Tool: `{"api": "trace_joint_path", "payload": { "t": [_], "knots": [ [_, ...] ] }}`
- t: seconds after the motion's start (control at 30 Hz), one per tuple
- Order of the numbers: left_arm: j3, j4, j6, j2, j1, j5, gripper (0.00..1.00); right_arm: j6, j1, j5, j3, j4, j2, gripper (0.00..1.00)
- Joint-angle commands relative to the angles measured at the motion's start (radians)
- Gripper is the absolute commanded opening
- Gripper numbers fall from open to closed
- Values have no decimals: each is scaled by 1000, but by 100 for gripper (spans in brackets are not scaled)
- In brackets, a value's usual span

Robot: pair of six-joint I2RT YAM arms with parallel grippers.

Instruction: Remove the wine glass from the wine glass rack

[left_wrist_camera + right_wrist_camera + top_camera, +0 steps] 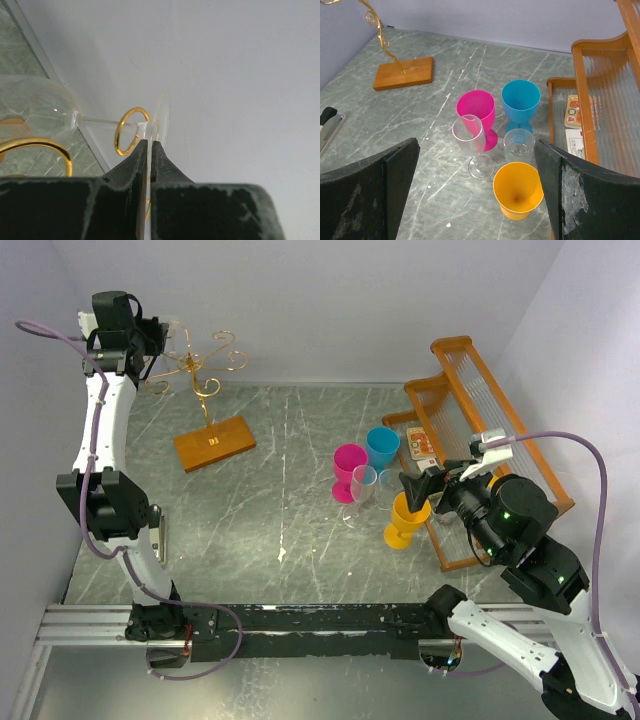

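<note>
Top external: the left arm stretches far up to the wine glass rack, reaching its scrolled hooks.
Left wrist: the left fingers pinch narrowly on the foot of the wine glass, whose stem hangs in a gold scroll.
Right wrist: the right fingers spread wide, idle above cups on the surface.

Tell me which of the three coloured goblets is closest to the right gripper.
The orange goblet, right by the open right gripper; the pink goblet and blue goblet stand farther back.
</note>
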Motion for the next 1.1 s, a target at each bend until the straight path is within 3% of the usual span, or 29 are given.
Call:
{"api": "trace_joint_path", "payload": {
  "t": [0.0, 0.43, 1.07],
  "knots": [
    [3, 154, -13, -9, 9, 48, 7, 8, 3, 11, 19, 2, -1, 100],
    [54, 246, -18, 56, 7, 163, 7, 11, 2, 6, 17, 13, 5, 100],
    [-155, 224, 4, -169, 44, 211, 7, 77, 3, -49, 32, 5, 6, 100]
  ]
}}
